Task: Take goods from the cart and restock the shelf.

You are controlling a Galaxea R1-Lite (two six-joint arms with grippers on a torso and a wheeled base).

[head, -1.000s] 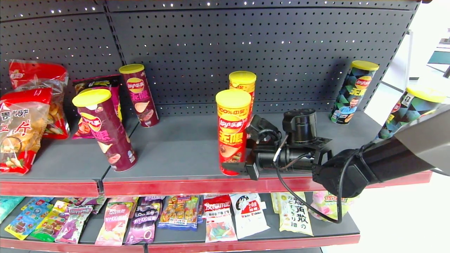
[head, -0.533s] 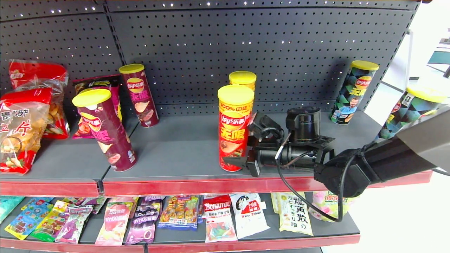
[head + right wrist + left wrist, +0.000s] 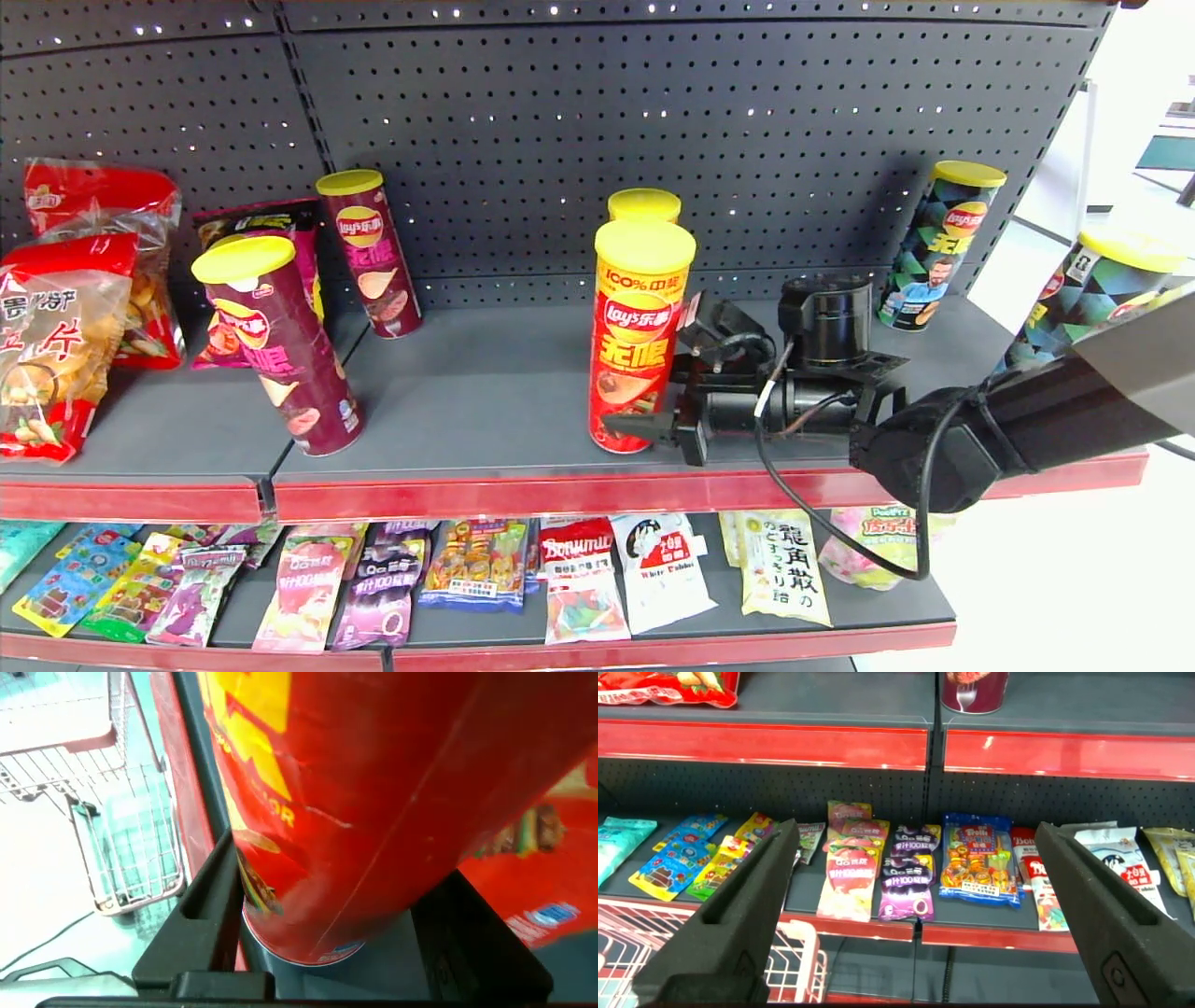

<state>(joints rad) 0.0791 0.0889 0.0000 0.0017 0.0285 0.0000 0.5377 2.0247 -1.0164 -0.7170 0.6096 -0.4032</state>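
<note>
A red chip can (image 3: 639,345) with a yellow lid is held upright just above the dark shelf (image 3: 485,401), near its red front edge. My right gripper (image 3: 653,385) is shut on the can's lower half, one finger in front and one behind. In the right wrist view the red can (image 3: 374,812) sits between the black fingers (image 3: 201,924) of that gripper (image 3: 346,943). My left gripper (image 3: 915,915) hangs open and holds nothing, facing the lower shelf of snack packets (image 3: 906,868) above the red wire cart (image 3: 738,961).
A second yellow-lidded can (image 3: 644,205) stands just behind the held one. Purple cans (image 3: 280,345) and snack bags (image 3: 56,345) fill the shelf's left, dark patterned cans (image 3: 938,247) the right. Bare shelf lies between the purple cans and the red can.
My right gripper has carried the red can a little to the right and slightly up. The other goods have stayed put.
</note>
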